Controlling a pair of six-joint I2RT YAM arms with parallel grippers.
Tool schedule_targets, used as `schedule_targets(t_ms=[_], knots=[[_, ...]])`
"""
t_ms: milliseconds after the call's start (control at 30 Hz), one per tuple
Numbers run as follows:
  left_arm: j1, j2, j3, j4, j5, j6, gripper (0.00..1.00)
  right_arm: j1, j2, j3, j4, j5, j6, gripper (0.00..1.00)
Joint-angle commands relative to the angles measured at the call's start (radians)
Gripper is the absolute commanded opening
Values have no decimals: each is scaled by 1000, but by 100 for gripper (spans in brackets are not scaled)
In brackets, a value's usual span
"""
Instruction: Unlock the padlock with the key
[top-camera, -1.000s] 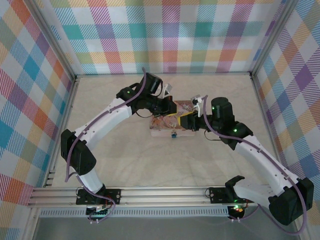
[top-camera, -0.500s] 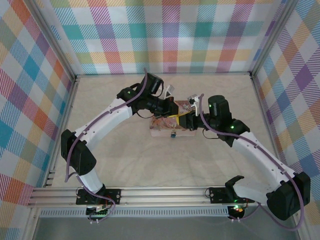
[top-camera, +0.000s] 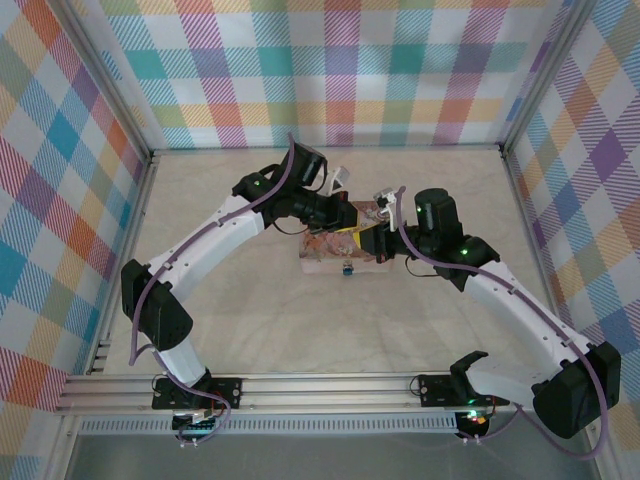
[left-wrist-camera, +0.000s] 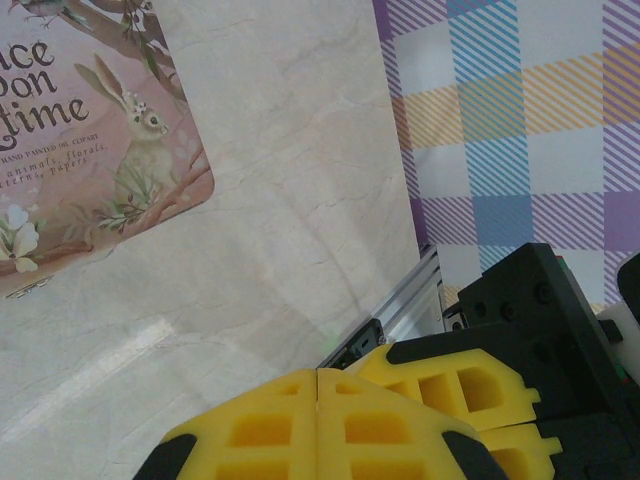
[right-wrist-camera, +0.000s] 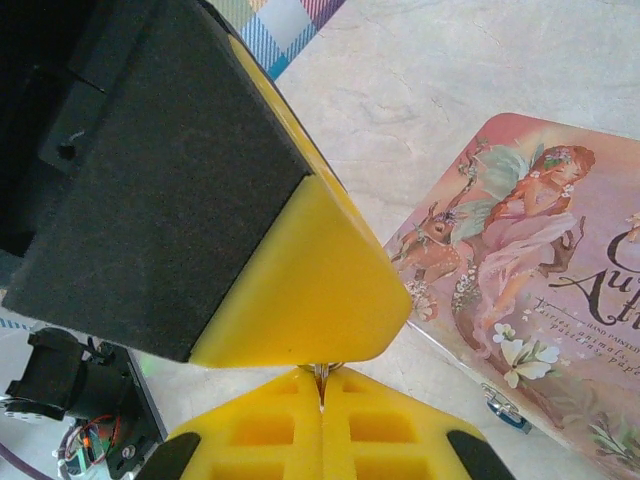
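Key (right-wrist-camera: 322, 377) | pinched in closed right pincer (right-wrist-camera: 322, 392) | left pincer (left-wrist-camera: 318, 378) closed | padlock (top-camera: 347, 268) nearby on tin (right-wrist-camera: 530, 250) front

White left arm (top-camera: 215, 238) and right arm (top-camera: 520, 312) bend inward, yellow-fingered left claw (left-wrist-camera: 318, 378) and right claw (right-wrist-camera: 322, 388) clamped closed, tips close together.

Glossy printed tin lid (right-wrist-camera: 520, 250), smooth marbled tabletop (left-wrist-camera: 290, 200) — faint sheen, matt yellow tool pads (left-wrist-camera: 270, 430)
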Motion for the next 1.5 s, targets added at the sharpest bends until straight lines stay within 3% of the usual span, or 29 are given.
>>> schedule_targets(t_ms=[0, 100, 233, 467, 800, 933, 1200, 1333, 1467], knots=[[-42, -6, 36, -8, 84, 14, 0, 8, 12, 33, 34, 23, -21, 0], [-43, -6, 36, -10, 88, 18, 0, 7, 14, 35, 36, 31, -27, 0], [-43, -12, 39, -17, 69, 28, 21, 8, 8, 21, 46, 28, -30, 0], [-30, -45, 32, 3, 5, 34, 48, 8, -28, -24, 63, 19, -24, 0], [55, -246, -202, 246, -101, -17, 65, 6, -108, -67, 96, 13, 11, 0], [95, -328, -345, 390, -81, -64, 65, 6, -148, -92, 141, -2, 55, 0], [101, -442, -635, 921, 60, -199, 59, 6, -208, -146, 326, -63, 228, 0], [100, -443, -701, 1124, 134, -253, 56, 6, -219, -163, 411, -80, 301, 0], [88, -438, -719, 1220, 187, -264, 53, 6, -217, -171, 456, -92, 342, 0]])
